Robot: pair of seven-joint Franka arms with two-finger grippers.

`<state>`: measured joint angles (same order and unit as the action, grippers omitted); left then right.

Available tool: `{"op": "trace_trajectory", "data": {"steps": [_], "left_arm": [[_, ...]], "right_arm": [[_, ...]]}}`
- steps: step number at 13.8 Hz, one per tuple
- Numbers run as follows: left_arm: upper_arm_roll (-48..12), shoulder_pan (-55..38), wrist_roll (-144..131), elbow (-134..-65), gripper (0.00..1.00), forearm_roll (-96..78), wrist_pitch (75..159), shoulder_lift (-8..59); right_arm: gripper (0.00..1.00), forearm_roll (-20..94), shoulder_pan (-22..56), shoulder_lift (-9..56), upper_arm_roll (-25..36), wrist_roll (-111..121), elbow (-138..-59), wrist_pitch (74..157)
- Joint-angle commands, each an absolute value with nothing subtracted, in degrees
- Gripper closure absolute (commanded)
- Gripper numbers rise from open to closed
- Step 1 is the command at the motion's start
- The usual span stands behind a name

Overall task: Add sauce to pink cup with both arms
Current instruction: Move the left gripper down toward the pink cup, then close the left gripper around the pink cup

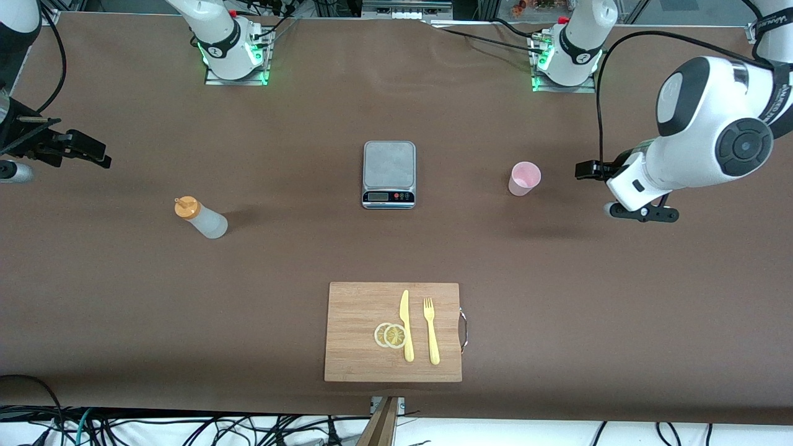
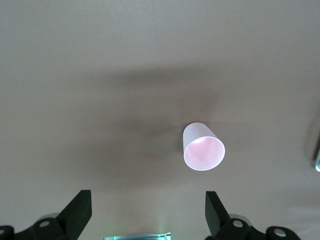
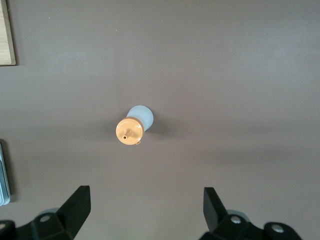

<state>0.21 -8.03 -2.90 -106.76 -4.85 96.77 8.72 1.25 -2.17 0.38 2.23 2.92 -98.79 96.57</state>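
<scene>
The sauce bottle (image 1: 201, 218) stands upright toward the right arm's end of the table, orange nozzle up. The pink cup (image 1: 524, 178) stands mouth-up toward the left arm's end. The wrist views show each fully spread, empty gripper, left gripper (image 2: 147, 212) and right gripper (image 3: 146, 210), above the table.
</scene>
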Motion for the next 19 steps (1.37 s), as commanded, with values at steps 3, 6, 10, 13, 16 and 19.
{"op": "trace_trajectory", "data": {"steps": [3, 6, 10, 13, 16, 19], "left_arm": [[-2.45, -8.35, -5.53, -119.6, 0.0, -6.77, 106.51, 2.73], [-3.51, -8.35, -6.42, -125.84, 0.0, -6.85, 114.93, 2.46], [-4.74, -8.52, -6.42, -131.11, 0.0, -6.68, 125.83, 3.16], [-5.98, -8.53, -6.42, -135.52, 0.0, -6.68, 134.98, 4.74], [-6.15, -8.61, -6.42, -139.12, 0.0, -6.68, 139.73, 5.01], [-6.33, -9.4, -6.42, -142.2, 0.0, -6.68, 143.7, 5.1]], "right_arm": [[0.0, 1.49, -2.46, 0.97, 1.93, 2.64, -97.21, 95.27], [0.0, 1.49, -2.46, 0.97, 2.02, 2.72, -97.29, 95.27], [0.0, 1.49, -2.46, 0.97, 2.02, 2.72, -97.29, 95.19], [0.0, 1.49, -2.46, 0.97, 2.02, 2.64, -97.29, 95.19], [0.0, 1.49, -2.46, 0.97, 2.02, 2.64, -97.29, 95.19], [0.0, 1.49, -2.46, 0.97, 2.02, 2.64, -97.29, 95.19]]}}
